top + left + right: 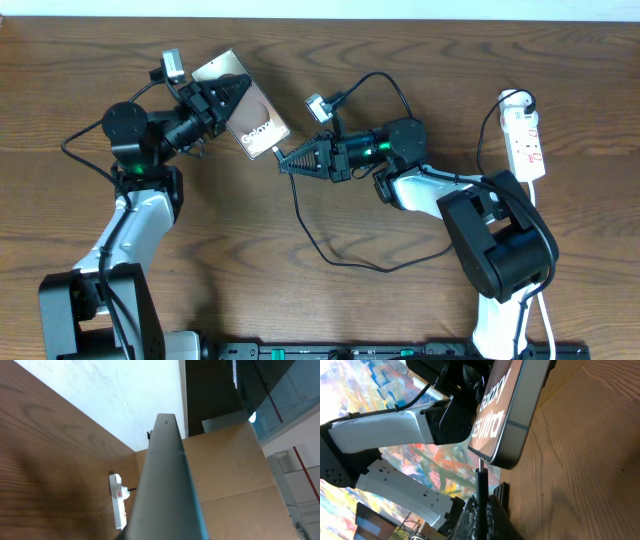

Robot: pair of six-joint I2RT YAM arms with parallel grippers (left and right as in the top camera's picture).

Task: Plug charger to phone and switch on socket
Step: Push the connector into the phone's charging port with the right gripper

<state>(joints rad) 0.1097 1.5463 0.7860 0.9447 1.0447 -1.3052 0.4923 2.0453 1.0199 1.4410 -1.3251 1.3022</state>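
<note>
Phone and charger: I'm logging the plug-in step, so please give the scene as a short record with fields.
phone: raised at a tilt, gripped by the left gripper
charger plug: pinched in the right gripper, tip meeting the phone's end edge; how far in, unclear
socket: lying at the far right, no gripper near it; switch state unclear

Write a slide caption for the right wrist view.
Right gripper pinches the charger plug, its tip meeting the lower edge of the tilted phone.
</note>
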